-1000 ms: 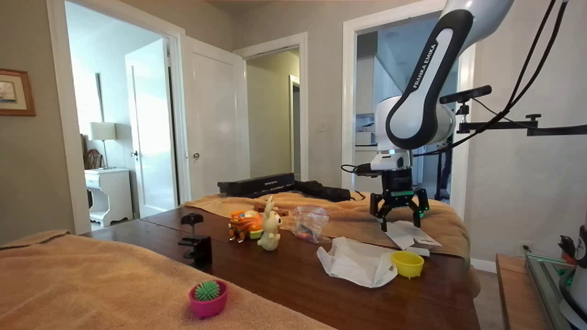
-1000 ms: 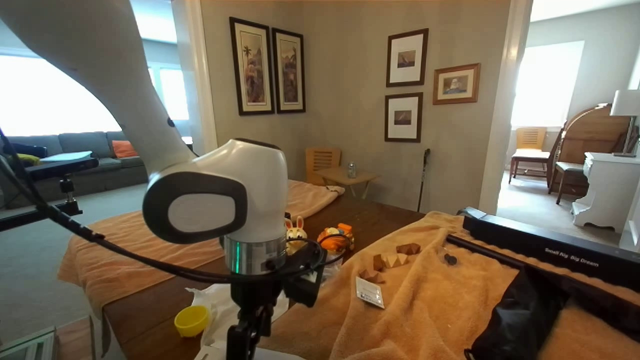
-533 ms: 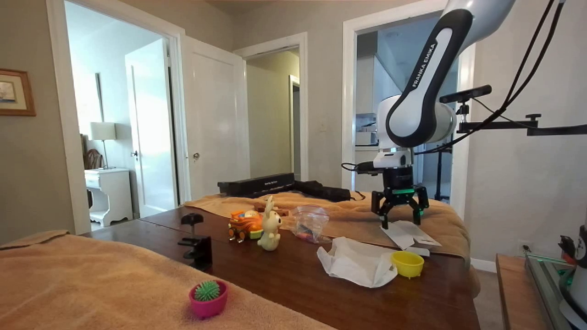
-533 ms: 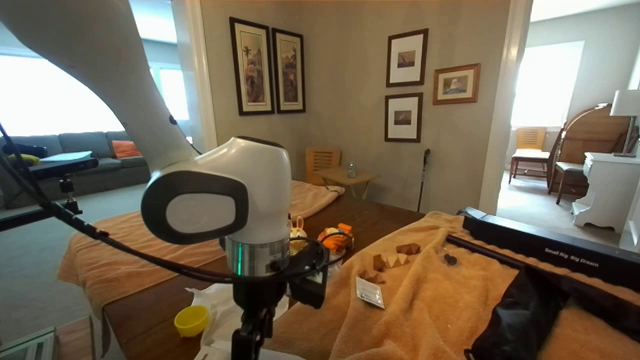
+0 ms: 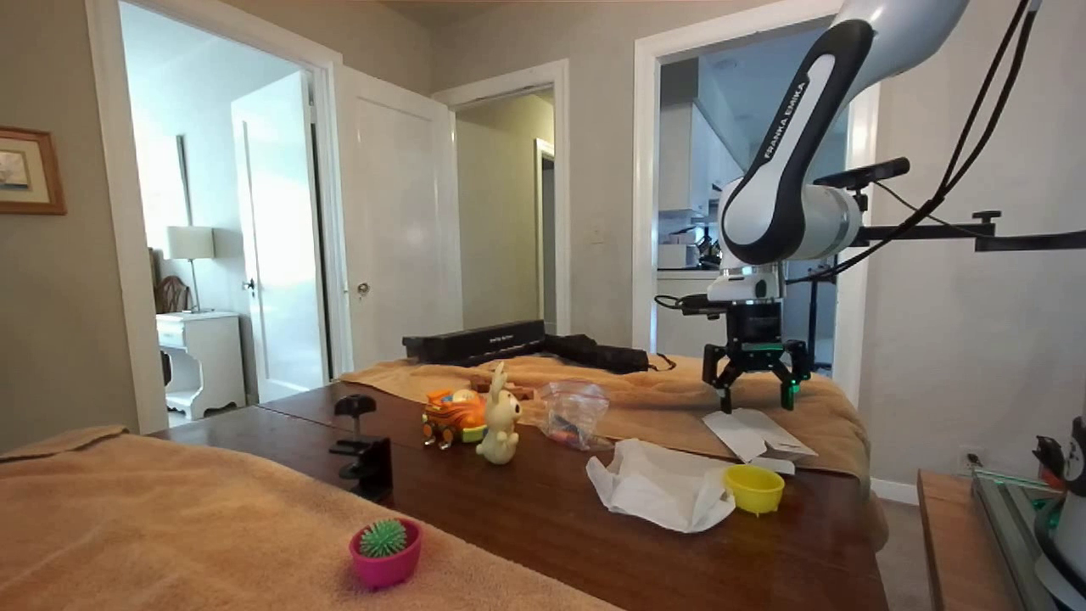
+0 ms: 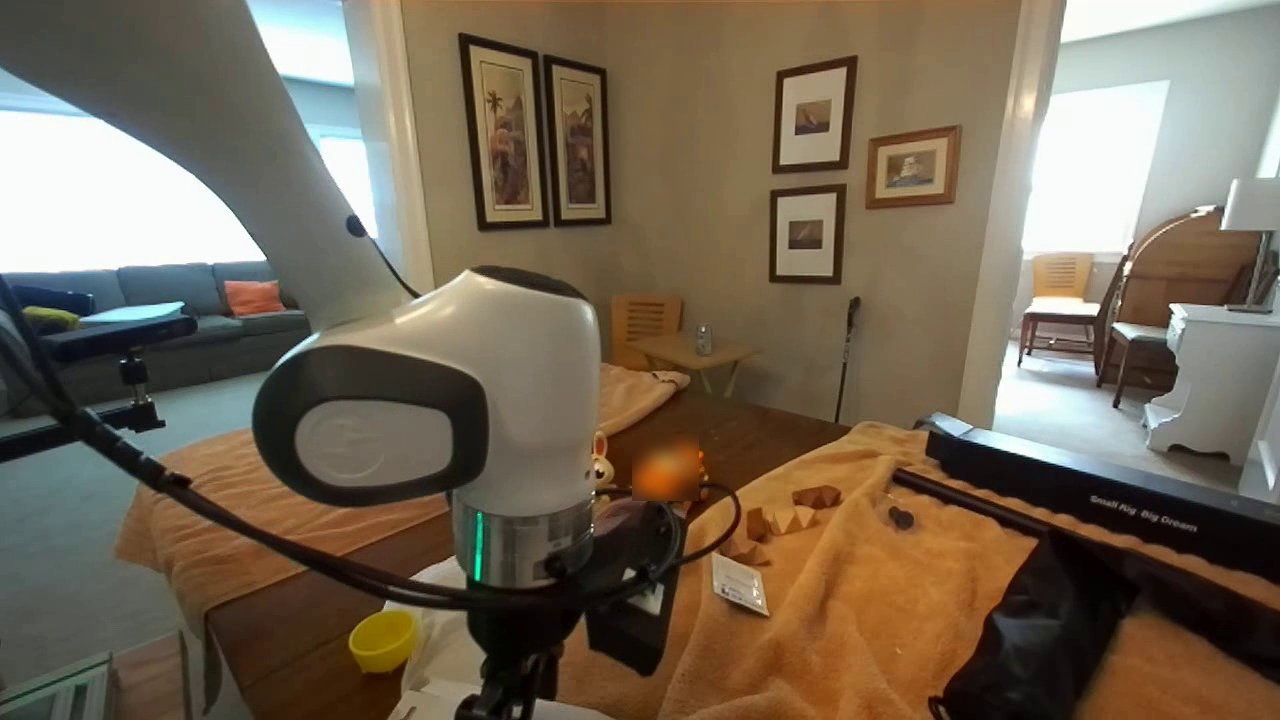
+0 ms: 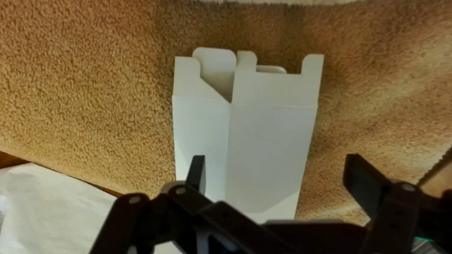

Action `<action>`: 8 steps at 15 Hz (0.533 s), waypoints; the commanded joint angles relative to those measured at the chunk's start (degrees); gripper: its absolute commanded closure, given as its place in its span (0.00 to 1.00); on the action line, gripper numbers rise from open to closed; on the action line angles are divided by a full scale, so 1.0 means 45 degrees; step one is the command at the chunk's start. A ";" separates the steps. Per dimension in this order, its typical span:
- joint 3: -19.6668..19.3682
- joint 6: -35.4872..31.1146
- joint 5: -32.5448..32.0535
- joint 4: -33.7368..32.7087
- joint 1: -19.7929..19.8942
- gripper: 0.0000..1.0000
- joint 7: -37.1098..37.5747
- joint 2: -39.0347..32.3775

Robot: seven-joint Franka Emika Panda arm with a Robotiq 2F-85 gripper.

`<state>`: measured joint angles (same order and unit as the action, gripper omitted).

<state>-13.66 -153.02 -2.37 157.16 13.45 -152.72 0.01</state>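
Note:
My gripper (image 5: 758, 400) hangs above the tan towel with its jaws spread wide and nothing between them. Below it lies a white folded carton (image 5: 755, 433), its end flaps sticking out. In the wrist view the carton (image 7: 268, 141) fills the middle, between and beneath the fingers; one finger (image 7: 197, 173) overlaps its left side and the other stands over the towel to its right. A gap shows between fingertips and carton in an exterior view. Close by are a crumpled white sheet (image 5: 662, 488) and a yellow bowl (image 5: 753, 490). The fingertips are cut off in an exterior view.
A rabbit figure (image 5: 501, 424), an orange toy car (image 5: 450, 416) and a clear plastic bag (image 5: 575, 412) stand mid-table. Nearer are a black clamp (image 5: 365, 458) and a pink bowl (image 5: 384, 564) holding a green spiky ball. Wooden pieces (image 6: 790, 520) and a black box (image 6: 1100, 500) lie on the towel.
The gripper has risen slightly and shifted right in an exterior view, its jaws staying wide. The carton and the other objects look unmoved.

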 commanded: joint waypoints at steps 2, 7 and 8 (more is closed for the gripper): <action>-0.0131 0.0196 0.0744 0.0002 0.0108 0.00 -0.0728 0.0089; -0.0117 -0.0003 0.0833 0.0022 0.0090 0.00 -0.0764 -0.0187; -0.0099 -0.0129 0.0836 0.0024 0.0090 0.00 -0.0770 -0.0318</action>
<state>-14.26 -152.91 -0.87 157.27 13.56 -153.35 -0.42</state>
